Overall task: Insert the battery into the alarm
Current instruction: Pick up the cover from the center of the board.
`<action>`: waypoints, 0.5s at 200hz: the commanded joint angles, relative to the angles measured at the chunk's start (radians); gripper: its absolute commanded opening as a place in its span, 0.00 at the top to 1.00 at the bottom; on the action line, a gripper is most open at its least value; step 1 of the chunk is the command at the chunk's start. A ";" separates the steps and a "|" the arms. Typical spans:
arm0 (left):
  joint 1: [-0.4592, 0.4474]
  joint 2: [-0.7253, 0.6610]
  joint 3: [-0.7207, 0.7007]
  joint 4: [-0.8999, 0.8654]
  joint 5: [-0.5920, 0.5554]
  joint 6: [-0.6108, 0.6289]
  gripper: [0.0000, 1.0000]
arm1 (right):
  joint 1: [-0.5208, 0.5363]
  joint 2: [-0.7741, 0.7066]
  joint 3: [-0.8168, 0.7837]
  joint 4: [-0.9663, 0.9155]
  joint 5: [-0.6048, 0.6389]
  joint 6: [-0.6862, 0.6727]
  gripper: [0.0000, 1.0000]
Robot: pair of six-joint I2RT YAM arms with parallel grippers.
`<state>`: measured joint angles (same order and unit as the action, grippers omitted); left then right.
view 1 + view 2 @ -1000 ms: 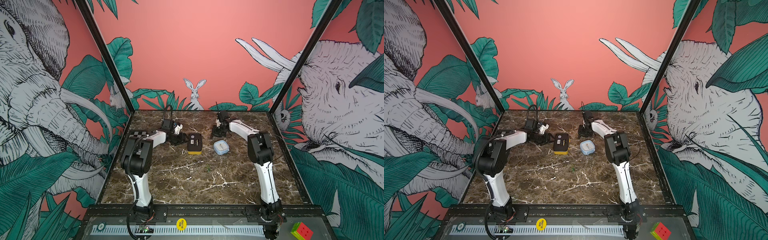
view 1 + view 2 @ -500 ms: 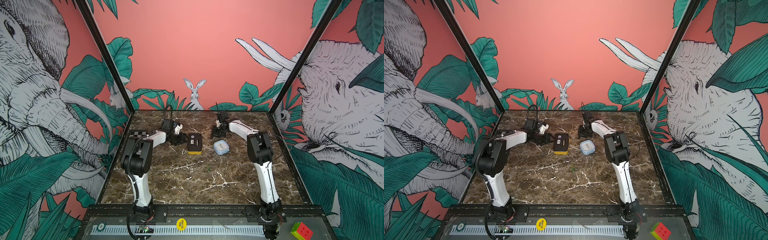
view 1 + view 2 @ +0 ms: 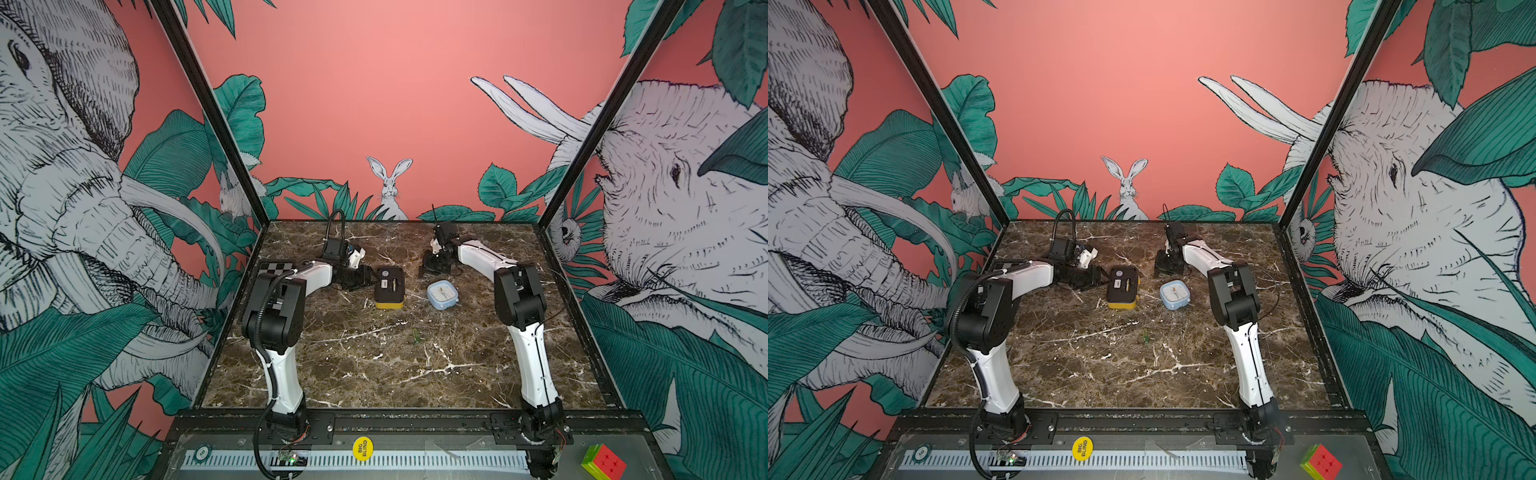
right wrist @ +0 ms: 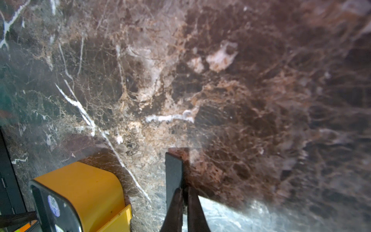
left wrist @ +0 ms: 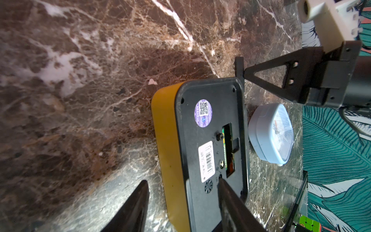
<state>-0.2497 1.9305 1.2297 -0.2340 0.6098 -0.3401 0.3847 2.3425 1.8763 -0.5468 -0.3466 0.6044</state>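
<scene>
Two arms: both reach to the far half of the tabletop, one on either side of the alarm.
Alarm: lies face down near the far edge, about midway between the left and right edges, with its black back up, its yellow shell around that, and the battery slot uncovered.
Battery: not certain. A green-and-gold strip shows inside the open slot and may be it. A small green sliver lies alone near the tabletop's middle, too small to name.
Left fingers: spread apart and holding nothing. One tip is over the alarm's back panel by the slot's end, the other over bare marble clear of the yellow side. I cannot tell whether the first touches.
Right fingers: closed, pinching a thin black plate on edge just beside the alarm's far corner on the right-edge side. It is probably the slot cover.
Blue clock: near the alarm, toward the right edge, apart from it.
Handling, alarm: a rigid plastic box, probably light and likely to skate on polished stone. Brace it across the long yellow sides or press down on the back.
Handling, battery: hard, smooth and prone to roll. Take it across mid-barrel, leaving the ends free for the contacts.
Risk: pressing one end in could shove the alarm toward the blue clock.
</scene>
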 commanded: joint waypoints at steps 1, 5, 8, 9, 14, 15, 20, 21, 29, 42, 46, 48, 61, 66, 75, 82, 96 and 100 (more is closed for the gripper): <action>0.006 -0.017 0.022 -0.014 -0.001 -0.001 0.43 | -0.005 0.017 -0.026 0.007 -0.018 0.016 0.93; 0.006 -0.017 0.022 -0.013 -0.001 0.000 0.43 | -0.005 0.015 -0.027 0.012 -0.021 0.019 0.93; 0.006 -0.018 0.022 -0.014 -0.001 0.000 0.43 | -0.005 0.015 -0.029 0.015 -0.024 0.021 0.93; 0.006 -0.018 0.022 -0.014 -0.001 0.000 0.43 | -0.005 0.014 -0.029 0.015 -0.025 0.022 0.93; 0.005 -0.018 0.020 -0.013 -0.001 0.000 0.43 | -0.006 0.012 -0.036 0.021 -0.031 0.024 0.93; 0.005 -0.018 0.019 -0.014 -0.001 0.000 0.43 | -0.006 0.011 -0.036 0.022 -0.031 0.025 0.93; 0.006 -0.018 0.020 -0.013 -0.001 0.000 0.43 | -0.007 0.009 -0.042 0.032 -0.037 0.029 0.93; 0.006 -0.018 0.020 -0.014 -0.001 0.000 0.43 | -0.006 0.008 -0.043 0.033 -0.038 0.030 0.93; 0.006 -0.018 0.018 -0.014 -0.001 0.000 0.43 | -0.007 0.004 -0.053 0.048 -0.047 0.038 0.94; 0.006 -0.019 0.018 -0.012 -0.001 -0.001 0.43 | -0.007 -0.008 -0.077 0.082 -0.061 0.056 0.95; 0.006 -0.019 0.019 -0.013 -0.001 0.000 0.43 | -0.008 -0.013 -0.083 0.090 -0.062 0.062 0.95; 0.006 -0.019 0.019 -0.012 -0.001 0.000 0.43 | -0.008 -0.014 -0.086 0.094 -0.063 0.064 0.95; 0.006 -0.019 0.018 -0.011 -0.001 0.000 0.43 | -0.009 -0.023 -0.102 0.116 -0.071 0.081 0.97; 0.006 -0.019 0.018 -0.010 -0.001 -0.001 0.43 | -0.009 -0.026 -0.105 0.121 -0.076 0.084 0.97; 0.007 -0.019 0.018 -0.011 -0.001 -0.002 0.43 | -0.009 -0.030 -0.111 0.134 -0.080 0.090 0.97; 0.006 -0.020 0.017 -0.009 -0.001 -0.002 0.43 | -0.011 -0.034 -0.117 0.143 -0.086 0.094 0.97; 0.006 -0.023 0.017 -0.010 -0.001 -0.002 0.43 | -0.010 -0.043 -0.124 0.156 -0.089 0.098 0.98; 0.006 -0.024 0.016 -0.009 -0.001 -0.002 0.43 | -0.012 -0.045 -0.126 0.157 -0.090 0.098 0.98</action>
<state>-0.2497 1.9305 1.2297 -0.2340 0.6094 -0.3401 0.3737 2.3180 1.7798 -0.3954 -0.4320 0.6800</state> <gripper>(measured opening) 0.570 0.055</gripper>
